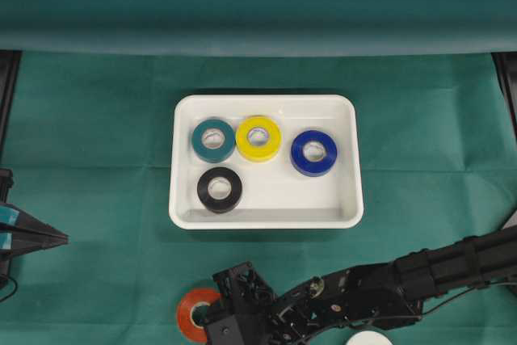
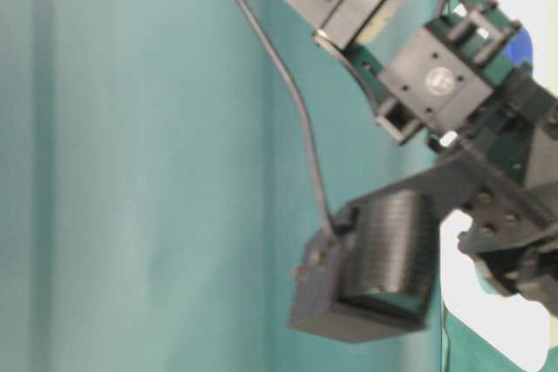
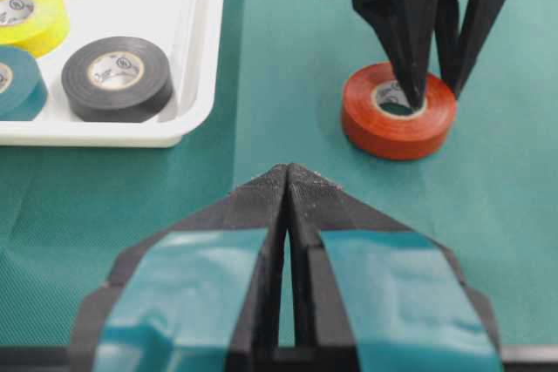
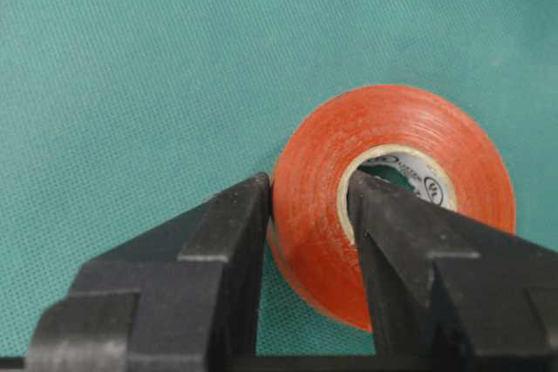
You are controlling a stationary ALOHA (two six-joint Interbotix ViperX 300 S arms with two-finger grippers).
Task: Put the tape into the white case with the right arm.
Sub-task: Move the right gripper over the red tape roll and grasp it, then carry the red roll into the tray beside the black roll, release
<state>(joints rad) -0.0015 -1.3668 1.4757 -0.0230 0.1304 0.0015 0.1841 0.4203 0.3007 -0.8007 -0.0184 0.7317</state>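
The case point(image 1: 266, 216) lies at the table's point(image 1: 97, 119) centre and holds four tape rolls point(image 1: 259, 138). A fifth roll point(image 1: 191, 313) lies on the table in front of the case, between the right gripper's point(image 4: 305, 215) fingers.

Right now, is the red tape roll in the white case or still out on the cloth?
Out. The red tape roll lies flat on the green cloth beside the white case, its wall pinched by the right gripper.

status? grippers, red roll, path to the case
Right gripper shut on red tape roll's wall, one finger in the core; roll on the cloth. Left gripper shut, parked. White case holds four rolls; path clear.
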